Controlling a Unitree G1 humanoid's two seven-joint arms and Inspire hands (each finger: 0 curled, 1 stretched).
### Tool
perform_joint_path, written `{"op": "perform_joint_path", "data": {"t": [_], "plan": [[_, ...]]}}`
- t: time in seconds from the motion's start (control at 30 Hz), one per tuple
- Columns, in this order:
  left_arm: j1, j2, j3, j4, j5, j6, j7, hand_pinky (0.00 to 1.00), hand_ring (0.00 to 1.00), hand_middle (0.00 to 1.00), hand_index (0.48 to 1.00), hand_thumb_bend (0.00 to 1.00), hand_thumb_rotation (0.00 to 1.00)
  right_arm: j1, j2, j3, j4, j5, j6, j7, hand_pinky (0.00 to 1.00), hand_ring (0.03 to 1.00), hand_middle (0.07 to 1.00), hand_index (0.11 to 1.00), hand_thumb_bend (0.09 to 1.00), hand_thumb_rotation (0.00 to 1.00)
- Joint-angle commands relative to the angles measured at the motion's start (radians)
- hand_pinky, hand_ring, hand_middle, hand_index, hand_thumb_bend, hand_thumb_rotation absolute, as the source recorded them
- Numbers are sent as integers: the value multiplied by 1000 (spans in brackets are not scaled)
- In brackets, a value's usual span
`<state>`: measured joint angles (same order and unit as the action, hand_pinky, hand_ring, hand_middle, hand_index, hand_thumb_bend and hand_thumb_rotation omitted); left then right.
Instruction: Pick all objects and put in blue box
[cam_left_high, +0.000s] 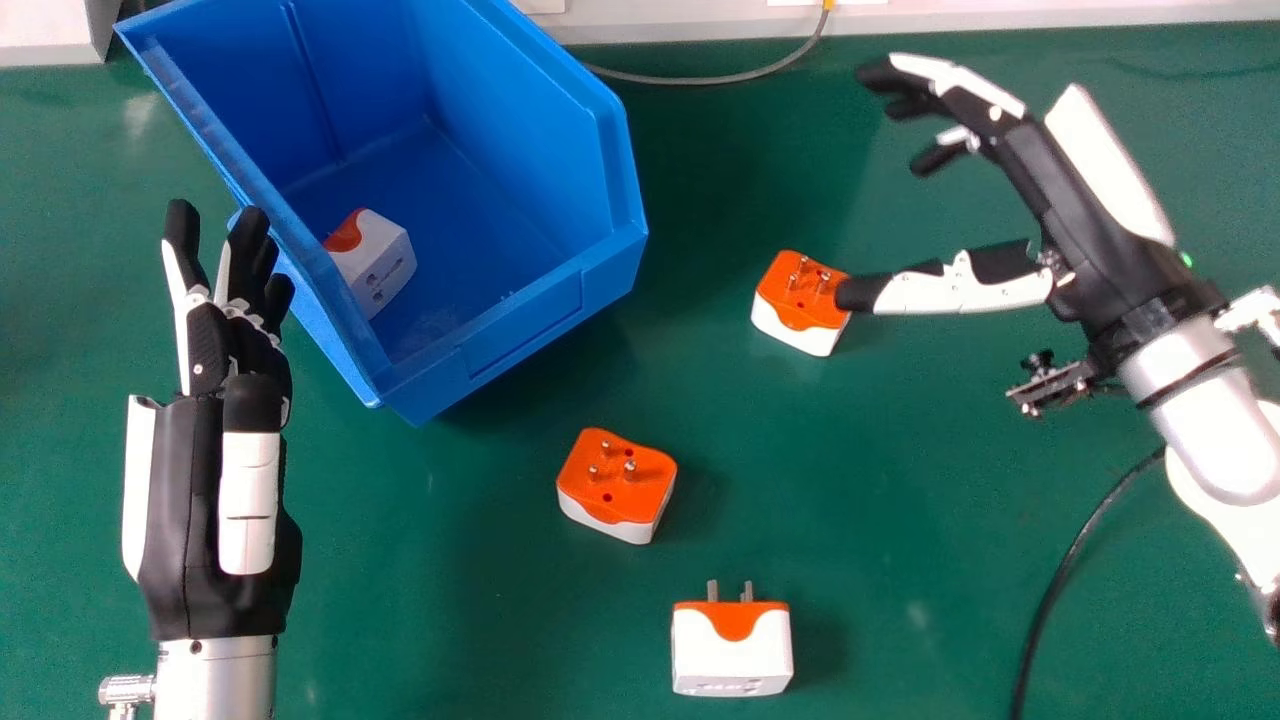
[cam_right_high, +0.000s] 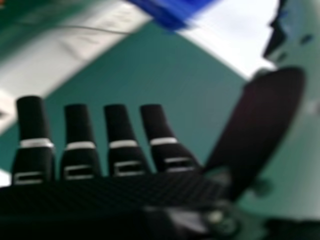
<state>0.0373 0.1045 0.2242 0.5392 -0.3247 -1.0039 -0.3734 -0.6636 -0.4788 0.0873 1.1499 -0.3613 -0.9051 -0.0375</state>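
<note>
Your right hand (cam_left_high: 1085, 185) is at upper right in the head view, fingers spread and lightly bent, thumb stretched toward frame left. Nothing is held between them. Your thumb tip overlaps the right edge of plug A (cam_left_high: 800, 300); you cannot tell from this angle whether they touch. In the right hand view, your right hand (cam_right_high: 110, 192) shows its fingers straight and apart, the thumb angled away from them.

Plug A sits right of upper centre, on the green surface (cam_left_high: 900, 480), orange face and pins up. You have plug B (cam_left_high: 615, 485) near the frame's centre, slightly low, also pins up. Plug C (cam_left_high: 732, 650) lies at lower centre, its pins pointing toward the top of the frame. These three are well apart from one another.

Your blue box (cam_left_high: 520, 335) stands at upper left, set at a slant, open side up. Inside, by its left wall, note plug D (cam_left_high: 375, 262), tilted, orange end toward upper left.

Your left hand (cam_left_high: 215, 450) is at the left of the frame, fingers extended toward the top, just beside the box.

Also logged: a grey cable (cam_left_high: 700, 80) at the top and a black cable (cam_left_high: 1062, 580) at lower right.
</note>
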Motion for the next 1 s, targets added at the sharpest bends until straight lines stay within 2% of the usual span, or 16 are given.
{"op": "perform_joint_path", "data": {"t": [0.0, 0.17, 0.27, 0.47, 0.6, 0.8, 0.97], "plan": [[1, 7, 4, -17, -1, -10, -4, 1000, 1000, 987, 972, 812, 911, -75, -9, 8, 19, -10, 25, -16, 656, 812, 844, 827, 884, 420], [-2, 3, 2, -12, -4, -13, -8, 1000, 1000, 988, 973, 808, 909, -113, -8, 54, 53, -58, 75, -34, 735, 849, 871, 862, 915, 424], [-1, 3, 1, -10, -12, -14, -14, 1000, 1000, 989, 973, 803, 908, -136, 1, 74, 73, -75, 107, -26, 769, 871, 898, 891, 941, 437], [-2, -1, 2, -3, -18, -20, -24, 1000, 1000, 990, 973, 798, 908, -178, 30, 108, 102, -90, 162, -9, 787, 892, 932, 924, 958, 427], [1, -2, 5, -10, -17, -19, -23, 1000, 1000, 989, 973, 790, 907, -200, 53, 119, 117, -84, 189, 10, 791, 913, 956, 942, 971, 422], [-3, -4, 8, -1, -17, -23, -23, 1000, 1000, 988, 972, 782, 907, -214, 81, 150, 126, -105, 220, 26, 851, 964, 988, 972, 994, 427], [0, -7, 7, -8, -18, -22, -23, 1000, 1000, 987, 971, 780, 908, -218, 97, 172, 130, -123, 242, 19, 884, 990, 997, 989, 1000, 416]]}}
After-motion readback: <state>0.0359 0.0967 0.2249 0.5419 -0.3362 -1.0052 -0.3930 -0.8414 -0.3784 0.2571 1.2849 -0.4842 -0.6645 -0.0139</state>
